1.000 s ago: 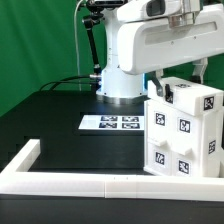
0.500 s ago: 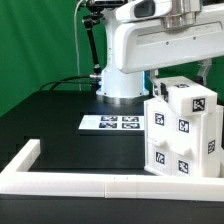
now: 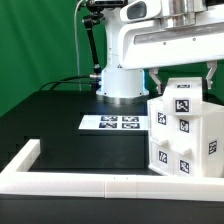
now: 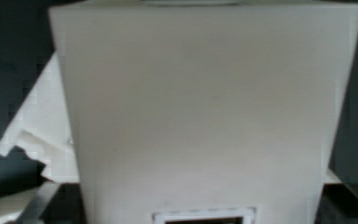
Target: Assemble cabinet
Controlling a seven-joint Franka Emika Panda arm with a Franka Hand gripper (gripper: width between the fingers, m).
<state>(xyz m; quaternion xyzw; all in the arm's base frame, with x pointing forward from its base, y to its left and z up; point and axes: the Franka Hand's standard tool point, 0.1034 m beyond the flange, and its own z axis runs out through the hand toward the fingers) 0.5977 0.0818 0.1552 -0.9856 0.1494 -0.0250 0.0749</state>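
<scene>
The cabinet (image 3: 184, 135) stands on the bench (image 3: 60, 125) against the border frame (image 3: 90, 182) at the exterior view's right, apparently near-complete – final seating remains – while the claw above it grips the top block.

The exterior view is evenly and brightly lit from above — the cabinet (image 3: 184, 132) and robot casing come close to washing out, while the black table (image 3: 50, 115) swallows detail and shows only faint shadows. The wrist view is dim and soft — the cabinet (image 4: 194, 110) fills it, blurred, greyish, out of focus.
</scene>
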